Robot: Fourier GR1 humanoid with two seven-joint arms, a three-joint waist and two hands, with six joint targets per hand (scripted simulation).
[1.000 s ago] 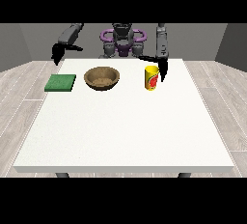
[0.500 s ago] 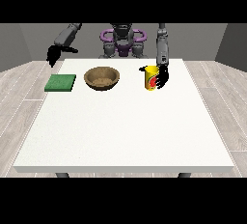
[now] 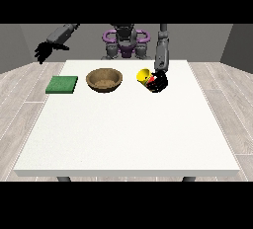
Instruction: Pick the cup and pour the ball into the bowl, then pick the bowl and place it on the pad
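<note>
White table (image 3: 128,134) (large), pale wood floor (image 3: 22,90)

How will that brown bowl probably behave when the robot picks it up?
The bowl looks wide and shallow, so it should sit steady and hardly tip. Its wood-like look suggests it is stiff and light. The low, flaring rim may offer little to hold, so it could slip.

We see a white surface (image 3: 128,129) with a green pad (image 3: 62,84) at the view's left, a brown bowl (image 3: 104,80) beside it, and a yellow cup (image 3: 145,77) further right. The cup is tilted, its open mouth turned toward the bowl, and the hand at the view's right (image 3: 159,82) is curled round it. The hand at the view's left (image 3: 45,52) hangs in the air beyond the surface's far left corner, fingers spread and holding nothing.
</note>
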